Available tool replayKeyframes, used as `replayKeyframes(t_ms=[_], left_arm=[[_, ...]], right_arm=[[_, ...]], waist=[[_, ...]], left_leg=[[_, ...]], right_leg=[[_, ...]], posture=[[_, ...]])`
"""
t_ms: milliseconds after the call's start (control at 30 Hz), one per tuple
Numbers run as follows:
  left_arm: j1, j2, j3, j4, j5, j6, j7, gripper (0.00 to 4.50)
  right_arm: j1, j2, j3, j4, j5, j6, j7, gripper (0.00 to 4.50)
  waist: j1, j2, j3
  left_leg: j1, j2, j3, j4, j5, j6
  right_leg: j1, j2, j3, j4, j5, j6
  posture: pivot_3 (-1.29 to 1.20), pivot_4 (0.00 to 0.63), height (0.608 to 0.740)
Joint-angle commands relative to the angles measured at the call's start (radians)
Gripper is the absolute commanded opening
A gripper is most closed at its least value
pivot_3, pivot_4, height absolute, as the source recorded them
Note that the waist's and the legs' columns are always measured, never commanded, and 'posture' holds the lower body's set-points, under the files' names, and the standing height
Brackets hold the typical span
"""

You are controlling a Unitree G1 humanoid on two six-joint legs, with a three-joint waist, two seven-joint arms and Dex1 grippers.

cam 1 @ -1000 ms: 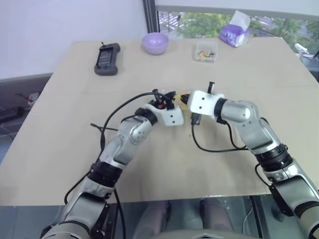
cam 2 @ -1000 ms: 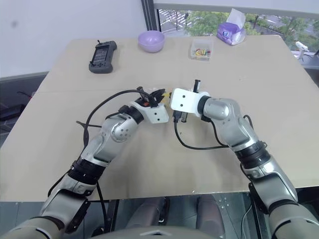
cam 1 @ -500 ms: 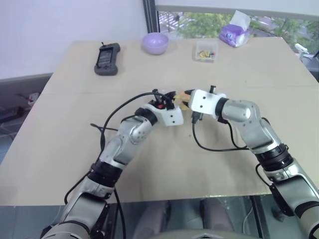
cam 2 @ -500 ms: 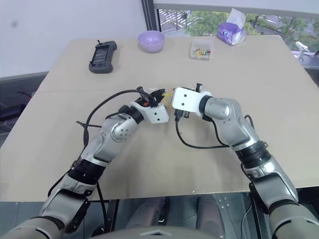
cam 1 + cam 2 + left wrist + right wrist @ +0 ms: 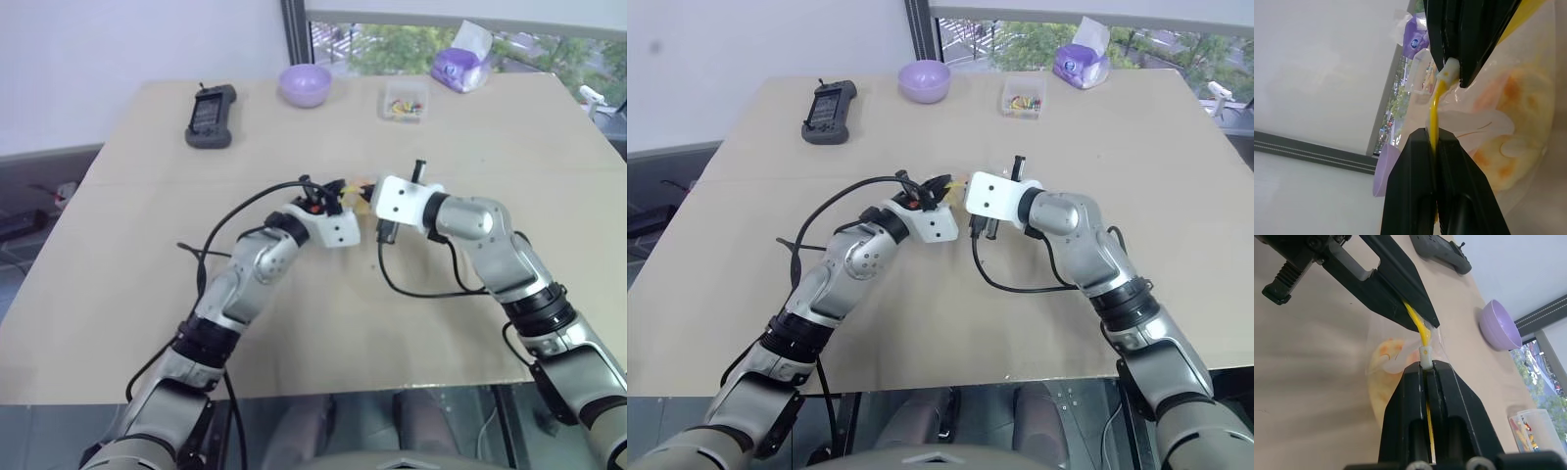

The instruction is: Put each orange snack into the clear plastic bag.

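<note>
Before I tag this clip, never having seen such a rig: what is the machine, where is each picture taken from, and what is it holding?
A humanoid robot with two arms stands at a table. Two pictures come from cameras in its head looking down, two from cameras on its wrists. The left gripper and the right gripper are both shut on the yellow strip of a clear plastic bag, held between them above the table. The orange snack sits inside. At the far edge lie a dark handheld controller, a purple bowl, a small clear box of colourful bits and a purple tissue pack.

light: bright daylight from window (image 5: 460, 39) | shadows: soft on table (image 5: 118, 255) | blur: wrist views soft up close
</note>
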State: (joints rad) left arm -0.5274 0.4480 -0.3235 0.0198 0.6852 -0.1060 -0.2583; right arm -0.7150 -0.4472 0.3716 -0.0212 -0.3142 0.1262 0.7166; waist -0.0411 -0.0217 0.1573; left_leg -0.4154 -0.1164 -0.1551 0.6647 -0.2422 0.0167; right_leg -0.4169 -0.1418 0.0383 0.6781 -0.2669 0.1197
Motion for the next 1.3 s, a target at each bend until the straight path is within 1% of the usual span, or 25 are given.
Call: replayKeyframes(t_ms=[33, 67, 133, 167, 433, 467, 533, 567, 600, 967, 1300], left_arm=[[-0.011, 0.002, 0.010, -0.032, -0.004, -0.017, 0.004, 0.00], [-0.012, 0.001, 0.010, -0.032, -0.004, -0.016, 0.004, 0.00], [-0.012, 0.000, 0.009, -0.032, -0.004, -0.016, 0.004, 0.00], [-0.011, 0.000, 0.009, -0.032, -0.004, -0.016, 0.004, 0.00], [-0.007, -0.002, 0.010, -0.031, -0.003, -0.015, 0.005, 0.00], [-0.007, -0.002, 0.010, -0.031, -0.003, -0.015, 0.005, 0.00], [-0.007, -0.002, 0.010, -0.031, -0.003, -0.015, 0.005, 0.00], [-0.006, -0.002, 0.010, -0.031, -0.003, -0.015, 0.005, 0.00], [-0.006, -0.002, 0.010, -0.031, -0.003, -0.015, 0.005, 0.00], [-0.001, -0.003, 0.012, -0.036, 0.001, -0.007, 0.005, 0.00], [-0.035, 0.016, 0.076, 0.016, 0.106, 0.162, 0.070, 0.00]], right_arm=[[-0.022, -0.003, -0.024, -0.048, 0.010, -0.031, 0.002, 0.61], [-0.021, -0.003, -0.024, -0.049, 0.011, -0.034, 0.003, 0.69], [-0.020, -0.002, -0.026, -0.049, 0.013, -0.038, 0.002, 1.65], [-0.020, -0.001, -0.027, -0.050, 0.015, -0.039, 0.002, 1.94], [-0.015, -0.002, -0.026, -0.054, 0.021, -0.038, 0.011, 1.94], [-0.015, -0.002, -0.026, -0.054, 0.021, -0.038, 0.011, 1.40], [-0.015, -0.002, -0.025, -0.053, 0.020, -0.037, 0.011, 0.67], [-0.016, -0.002, -0.025, -0.052, 0.020, -0.037, 0.011, 0.10], [-0.016, -0.001, -0.026, -0.051, 0.019, -0.036, 0.009, 0.04], [-0.017, -0.003, -0.029, -0.049, 0.012, -0.022, 0.004, 0.04], [-0.012, -0.044, -0.040, -0.027, -0.043, 0.069, 0.003, 0.04]], waist=[[0.000, 0.000, 0.000], [0.000, 0.000, 0.000], [0.000, 0.000, 0.000], [0.000, 0.000, 0.000], [0.000, 0.000, 0.000], [0.000, 0.000, 0.000], [0.000, 0.000, 0.000], [0.000, 0.000, 0.000], [0.000, 0.000, 0.000], [0.000, 0.000, 0.000], [0.000, 0.000, 0.000]], left_leg=[[0.000, 0.000, 0.000, 0.000, 0.000, 0.000], [0.000, 0.000, 0.000, 0.000, 0.000, 0.000], [0.000, 0.000, 0.000, 0.000, 0.000, 0.000], [0.000, 0.000, 0.000, 0.000, 0.000, 0.000], [0.000, 0.000, 0.000, 0.000, 0.000, 0.000], [0.000, 0.000, 0.000, 0.000, 0.000, 0.000], [0.000, 0.000, 0.000, 0.000, 0.000, 0.000], [0.000, 0.000, 0.000, 0.000, 0.000, 0.000], [0.000, 0.000, 0.000, 0.000, 0.000, 0.000], [0.000, 0.000, 0.000, 0.000, 0.000, 0.000], [0.000, 0.000, 0.000, 0.000, 0.000, 0.000]], right_leg=[[0.000, 0.000, 0.000, 0.000, 0.000, 0.000], [0.000, 0.000, 0.000, 0.000, 0.000, 0.000], [0.000, 0.000, 0.000, 0.000, 0.000, 0.000], [0.000, 0.000, 0.000, 0.000, 0.000, 0.000], [0.000, 0.000, 0.000, 0.000, 0.000, 0.000], [0.000, 0.000, 0.000, 0.000, 0.000, 0.000], [0.000, 0.000, 0.000, 0.000, 0.000, 0.000], [0.000, 0.000, 0.000, 0.000, 0.000, 0.000], [0.000, 0.000, 0.000, 0.000, 0.000, 0.000], [0.000, 0.000, 0.000, 0.000, 0.000, 0.000], [0.000, 0.000, 0.000, 0.000, 0.000, 0.000]], posture=[[0.00, 0.150, 0.740], [0.00, 0.150, 0.740], [0.00, 0.150, 0.740], [0.00, 0.150, 0.740], [0.00, 0.150, 0.740], [0.00, 0.150, 0.740], [0.00, 0.150, 0.740], [0.00, 0.150, 0.740], [0.00, 0.150, 0.740], [0.00, 0.150, 0.740], [0.00, 0.150, 0.740]])
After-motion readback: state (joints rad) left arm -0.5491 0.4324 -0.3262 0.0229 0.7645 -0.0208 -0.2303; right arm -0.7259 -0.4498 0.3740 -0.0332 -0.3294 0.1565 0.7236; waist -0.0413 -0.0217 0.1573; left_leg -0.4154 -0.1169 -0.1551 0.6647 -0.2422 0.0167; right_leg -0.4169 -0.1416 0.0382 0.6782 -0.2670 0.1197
